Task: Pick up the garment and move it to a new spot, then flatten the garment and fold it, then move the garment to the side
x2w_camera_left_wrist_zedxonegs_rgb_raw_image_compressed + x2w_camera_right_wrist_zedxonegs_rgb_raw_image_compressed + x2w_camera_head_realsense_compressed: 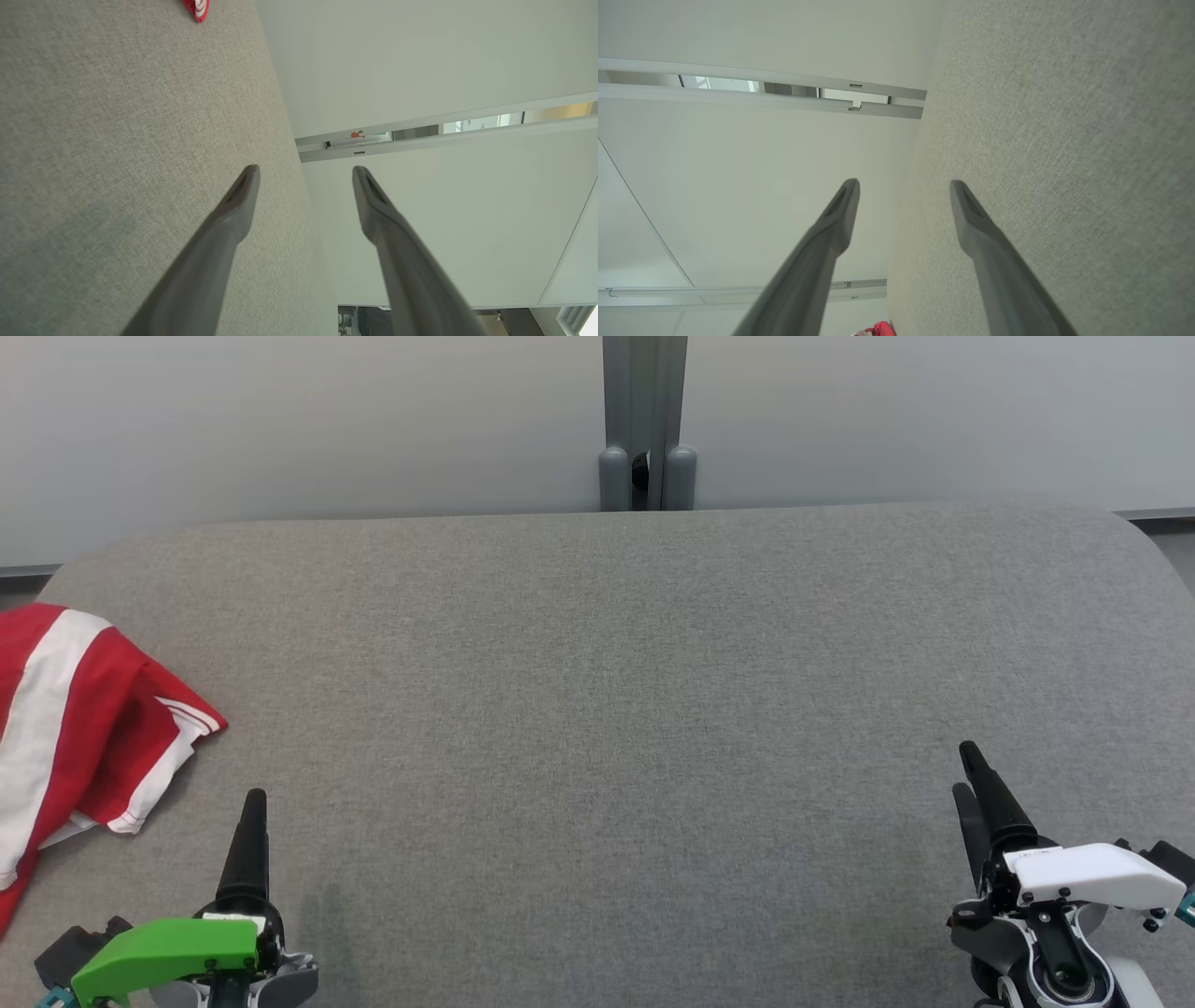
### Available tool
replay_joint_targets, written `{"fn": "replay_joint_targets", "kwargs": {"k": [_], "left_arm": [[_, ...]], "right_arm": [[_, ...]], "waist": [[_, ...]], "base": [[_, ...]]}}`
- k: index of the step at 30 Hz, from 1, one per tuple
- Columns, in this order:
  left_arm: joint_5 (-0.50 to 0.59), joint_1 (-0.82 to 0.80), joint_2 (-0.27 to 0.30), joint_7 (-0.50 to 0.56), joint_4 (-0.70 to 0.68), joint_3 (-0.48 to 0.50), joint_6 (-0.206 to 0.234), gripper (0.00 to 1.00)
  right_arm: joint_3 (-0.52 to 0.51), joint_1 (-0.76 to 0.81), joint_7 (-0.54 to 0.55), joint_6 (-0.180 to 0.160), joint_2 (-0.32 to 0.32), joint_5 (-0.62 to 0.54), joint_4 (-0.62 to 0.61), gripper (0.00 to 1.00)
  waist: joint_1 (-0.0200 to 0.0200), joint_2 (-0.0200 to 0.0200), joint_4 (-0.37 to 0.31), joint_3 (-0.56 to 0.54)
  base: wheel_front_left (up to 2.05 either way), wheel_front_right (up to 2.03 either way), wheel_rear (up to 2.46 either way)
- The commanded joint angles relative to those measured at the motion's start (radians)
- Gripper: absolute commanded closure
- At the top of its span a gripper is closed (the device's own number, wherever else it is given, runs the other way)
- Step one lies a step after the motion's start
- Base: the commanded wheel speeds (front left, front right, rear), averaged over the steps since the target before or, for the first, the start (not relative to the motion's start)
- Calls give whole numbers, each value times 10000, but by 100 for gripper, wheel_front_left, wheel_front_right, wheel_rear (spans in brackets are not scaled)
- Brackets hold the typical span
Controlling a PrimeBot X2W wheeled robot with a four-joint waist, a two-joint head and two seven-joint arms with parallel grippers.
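One garment, red with white stripes, crumpled at left edge of frame on one grey fabric table. Two grippers at lower corners: left gripper fingers apart, empty; right gripper fingers apart, empty; both clear of cloth

Grey woven cloth over the desk — matt, finely rough. At 9 o'clock the garment — soft red-and-white cloth, creased. Dark fingers smooth matt plastic. The green cover and white cover smooth plastic, slight sheen.
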Motion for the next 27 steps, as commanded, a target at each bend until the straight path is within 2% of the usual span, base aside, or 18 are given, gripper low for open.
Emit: {"fn": "replay_joint_targets", "kwargs": {"k": [1,17,27], "left_arm": [[526,-300,136,-112,-89,-29,-12,0],[3907,-352,259,-772,-9,-299,20,0],[5625,-318,336,-1129,-44,-496,209,0]], "right_arm": [[56,-321,-126,3,-117,-461,-114,0],[442,-584,-788,4,-241,-3478,23,0],[720,-596,-1146,5,-358,-5132,59,0]], "waist": [[0,0,1,13],[0,0,-32,118],[0,0,-52,162]], "base": [[0,0,0],[0,0,0],[0,0,0]]}}
